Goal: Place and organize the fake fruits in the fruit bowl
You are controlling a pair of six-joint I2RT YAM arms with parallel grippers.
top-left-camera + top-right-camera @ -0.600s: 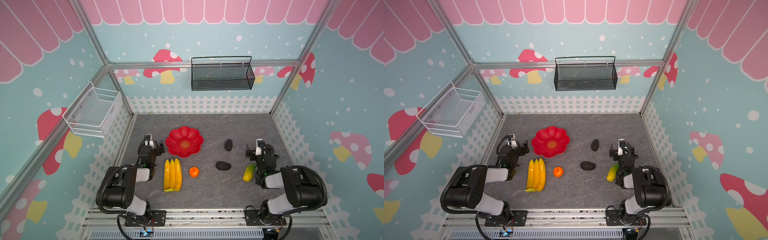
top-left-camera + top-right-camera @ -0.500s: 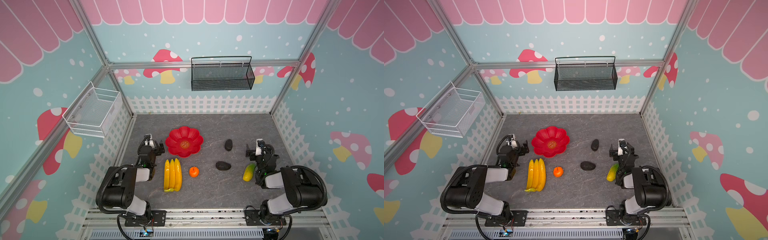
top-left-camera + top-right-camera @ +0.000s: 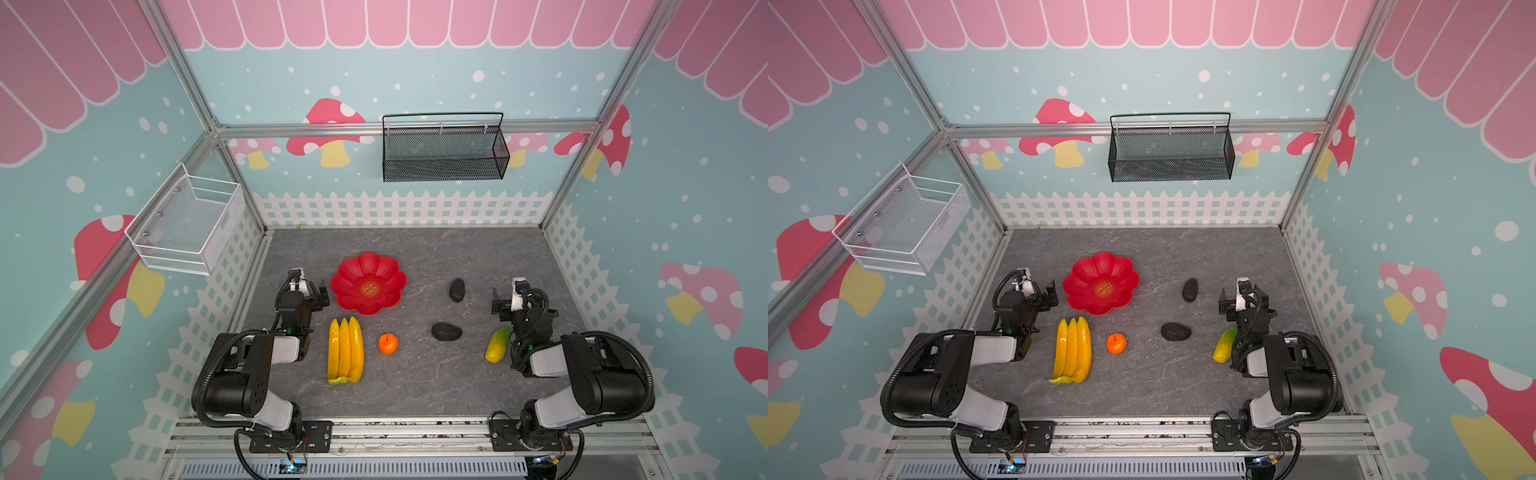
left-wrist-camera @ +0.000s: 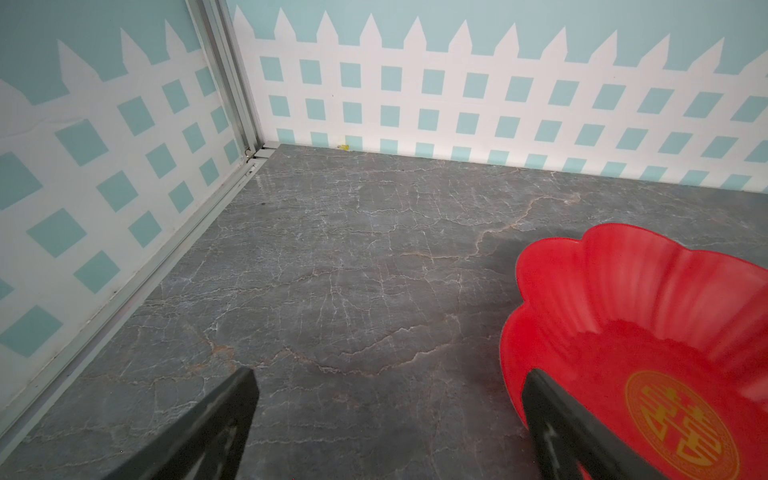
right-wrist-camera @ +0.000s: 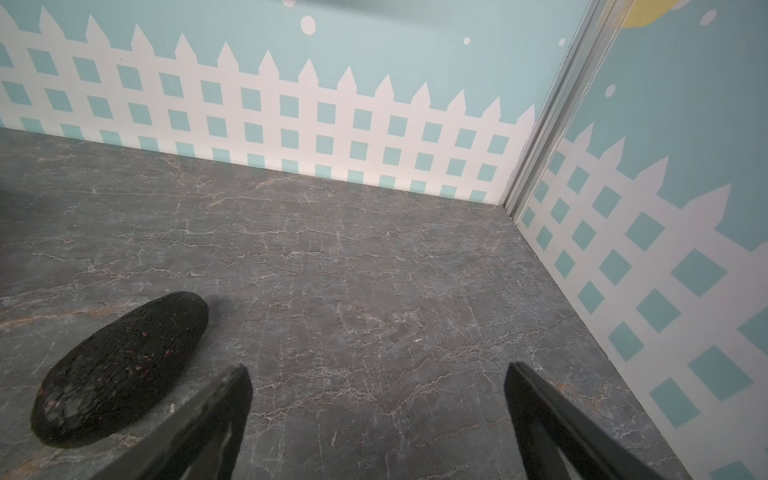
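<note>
Left gripper (image 4: 390, 374) spread wide, empty, just beside fruit bowl (image 3: 357, 266), maybe overlapping rim. Right gripper (image 5: 378, 368) spread too, nr dark oval (image 5: 120, 370). Bananas (image 3: 345, 351), orange (image 3: 388, 343) on table (image 3: 415, 382), outside bowl.

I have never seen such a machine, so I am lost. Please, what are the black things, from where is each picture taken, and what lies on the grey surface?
They are two robot arms, the left arm and the right arm, mounted at the near edge of a grey table. Two pictures look down from a camera pair overhead. The other two come from a camera on each wrist, looking out past the left claw and the right claw. Both claws are open and hold nothing. On the table lie a red flower-shaped bowl, empty, three bananas, an orange, a far dark oval, a near dark oval and a yellow-green fruit.
</note>
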